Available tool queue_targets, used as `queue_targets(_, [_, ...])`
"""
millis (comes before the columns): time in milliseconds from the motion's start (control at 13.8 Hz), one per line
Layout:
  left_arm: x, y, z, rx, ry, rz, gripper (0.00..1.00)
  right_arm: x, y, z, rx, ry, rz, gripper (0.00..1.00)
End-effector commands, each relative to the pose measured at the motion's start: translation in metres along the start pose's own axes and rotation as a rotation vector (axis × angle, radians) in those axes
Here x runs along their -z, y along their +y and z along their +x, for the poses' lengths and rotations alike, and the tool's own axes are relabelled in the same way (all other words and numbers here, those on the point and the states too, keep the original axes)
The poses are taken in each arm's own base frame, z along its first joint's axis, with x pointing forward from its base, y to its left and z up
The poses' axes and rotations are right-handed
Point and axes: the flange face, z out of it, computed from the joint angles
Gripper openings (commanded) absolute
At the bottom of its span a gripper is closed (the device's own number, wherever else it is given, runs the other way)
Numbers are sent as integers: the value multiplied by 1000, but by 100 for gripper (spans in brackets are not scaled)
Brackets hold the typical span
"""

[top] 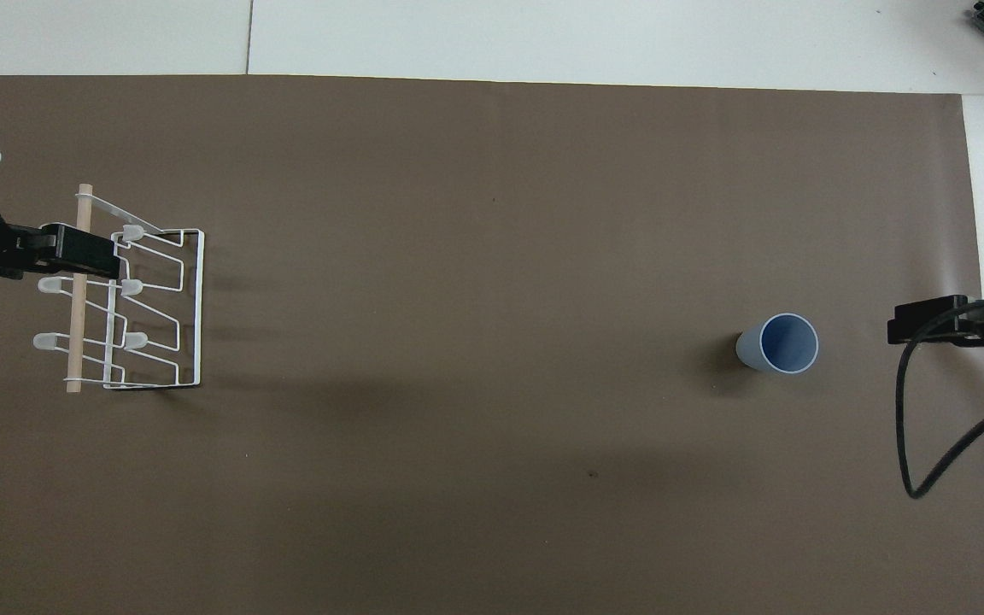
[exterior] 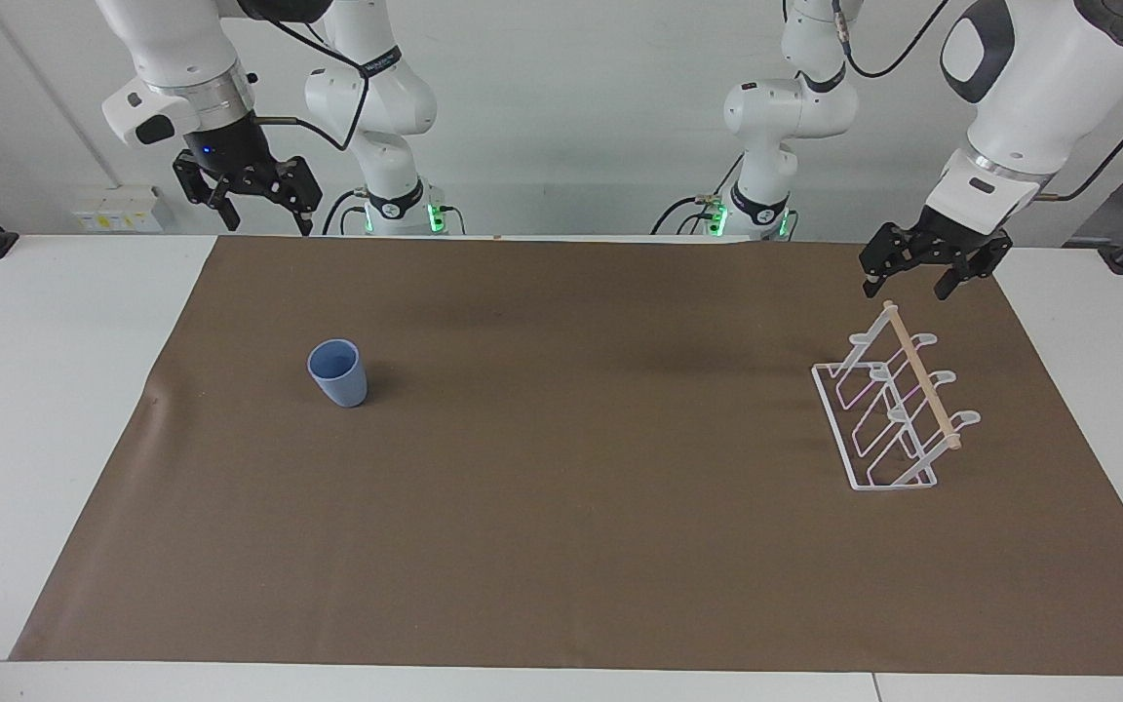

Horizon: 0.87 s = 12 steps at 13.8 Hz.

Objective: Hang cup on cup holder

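1. The cup (exterior: pixel 337 372) is standing upright on the brown mat (exterior: pixel 561 546), with its open mouth facing up. In the facing view it is sitting left of the middle of the frame. In the overhead view the cup (top: pixel 779 343) is sitting at the right of the frame.

2. The cup holder (exterior: pixel 893 402) is standing on the same mat, at the right of the frame in the facing view. In the overhead view the cup holder (top: pixel 129 299) is at the left of the frame. Its wooden stick is lying across its top, and nothing is hanging on its prongs.

3. The cup and the cup holder are well apart. The cup is toward the right arm's end of the bench (exterior: pixel 55 390), and the cup holder is toward the left arm's end.

4. The left claw (exterior: pixel 912 285) is hanging in the air at the upper right of the frame in the facing view, just above the top end of the wooden stick. Its fingers are spread wide and are holding nothing.

5. The right claw (exterior: pixel 264 219) is hanging in the air at the upper left of the frame in the facing view, over the edge of the mat. Its fingers are also spread wide and are holding nothing. It is well apart from the cup.
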Motion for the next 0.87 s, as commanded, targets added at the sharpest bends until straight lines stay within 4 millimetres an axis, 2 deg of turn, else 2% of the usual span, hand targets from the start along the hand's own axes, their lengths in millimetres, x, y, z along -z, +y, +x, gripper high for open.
queue_targets(0, [1, -2, -10, 2, -5, -4, 100, 0, -1, -8, -21, -1, 19, 100])
queue_targets(579, [0, -1, -9, 1, -7, -4, 100, 0, 0, -12, -10, -21, 16, 100])
queue_targets(797, [0, -1, -9, 1, -7, -4, 100, -11, 0, -17, 84, -17, 12, 100])
